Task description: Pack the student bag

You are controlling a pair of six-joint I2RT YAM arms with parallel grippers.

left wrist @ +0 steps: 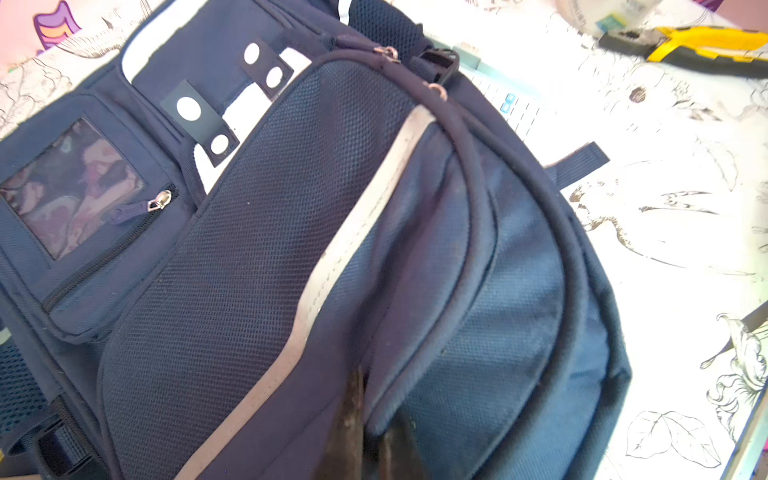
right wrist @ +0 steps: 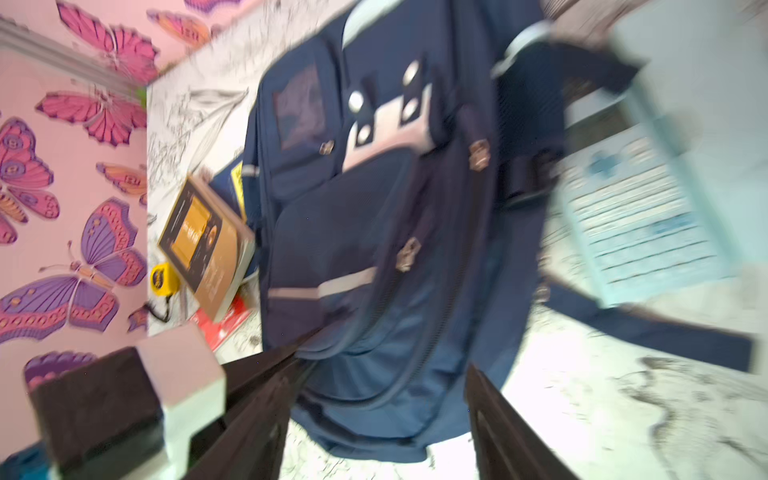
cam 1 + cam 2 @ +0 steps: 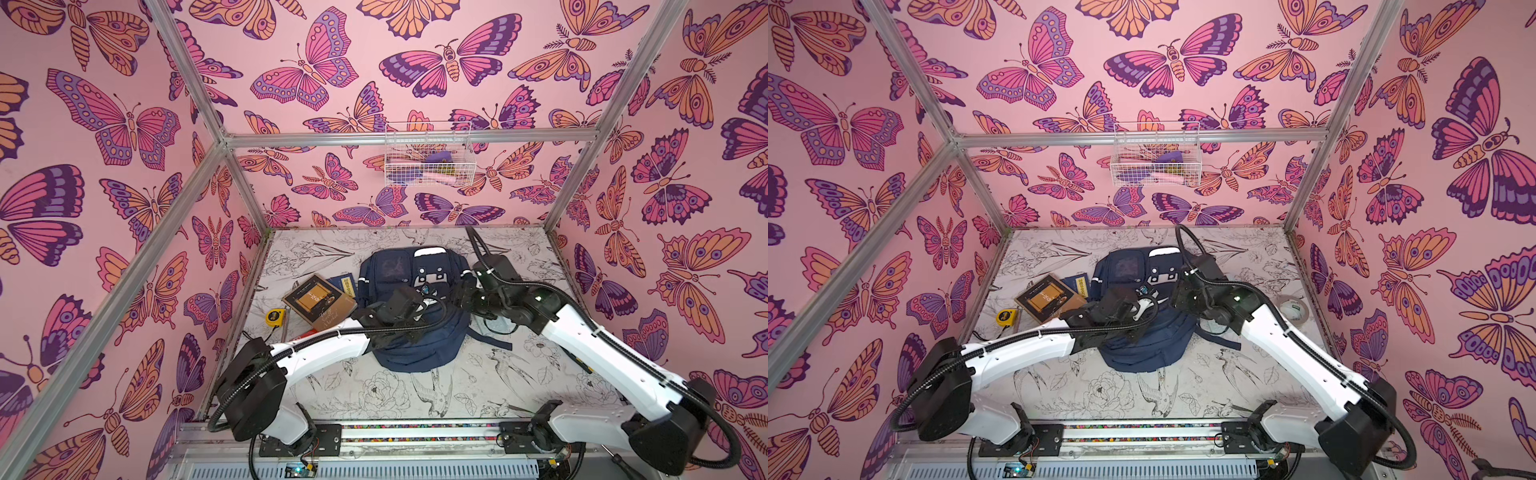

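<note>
1. Pink walls papered with butterflies enclosed a surface [image 3: 457, 386] printed with line-drawn flowers and birds.
2. The bag [image 3: 415, 353] lay flat at mid-surface, front pocket up, between the two arms. Its zips looked shut, so nothing seemed to be packed yet.
3. A book [image 3: 320, 303] and a tape measure [image 3: 276, 316] lay just beside the bag on the left. A calculator [image 2: 636, 232] lay just beside it on the right.
4. The left claw [image 1: 374, 411] was closed, pinching a fold of bag fabric near a piped seam.
5. The right claw [image 2: 388, 361] stood open above the bag and held nothing, though its wrist view was blurred.
6. The step in hand was probably opening the bag, with the left pinch anchoring the fabric.
7. The next move would call for the right claw to reach a zip pull [image 1: 436, 89] and close squarely on the small metal tab. It would then draw the tab along the curved seam, with the fabric held taut against the pull.
</note>
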